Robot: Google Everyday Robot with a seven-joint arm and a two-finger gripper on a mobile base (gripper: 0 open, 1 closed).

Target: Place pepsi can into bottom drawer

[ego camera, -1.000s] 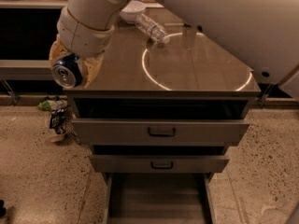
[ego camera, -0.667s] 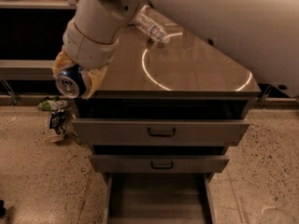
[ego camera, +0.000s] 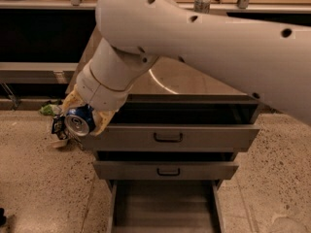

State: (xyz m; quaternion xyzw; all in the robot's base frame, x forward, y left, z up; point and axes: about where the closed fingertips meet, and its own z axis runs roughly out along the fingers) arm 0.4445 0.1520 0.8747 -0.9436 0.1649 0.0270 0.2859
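I'm moving the tool down low on the left, just off the near left corner of the bench and about level with the top drawer front. Its tan fingers are clamped snug on the pepsi can, which lies sideways with a silver end facing the camera. From there the big white arm slopes up to the right, wrist bent down, covering much of the bench. Under it the two upper drawers stick out a bit. The bottom drawer is out furthest, with the can above and left of it. A silver can stands far back.
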